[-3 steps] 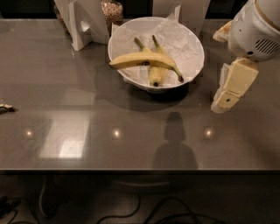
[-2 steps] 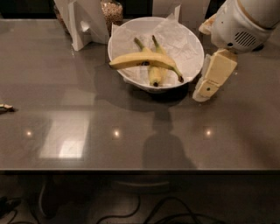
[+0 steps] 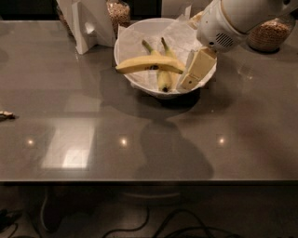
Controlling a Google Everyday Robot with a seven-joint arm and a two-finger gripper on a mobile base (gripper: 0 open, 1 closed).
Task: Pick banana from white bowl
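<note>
The white bowl [image 3: 135, 74] stands at the back middle of the grey table, lined with crumpled white paper. The banana [image 3: 146, 64], long and pale yellow, lies crosswise on top of two shorter green-stemmed bananas [image 3: 164, 74]. My gripper [image 3: 195, 70] hangs from the white arm at the upper right. Its cream fingers [image 3: 198, 69] point down over the bowl's right side, in front of the banana's right end. It holds nothing.
A white folded stand [image 3: 88, 23] and a glass jar of grain [image 3: 118, 11] are behind the bowl at left. Another grain jar [image 3: 270, 35] stands at the back right. A small object [image 3: 5, 115] lies at the table's left edge.
My gripper has moved left, from beside the bowl's right rim to over the bowl's right side next to the banana. The bananas and bowl have not moved.
</note>
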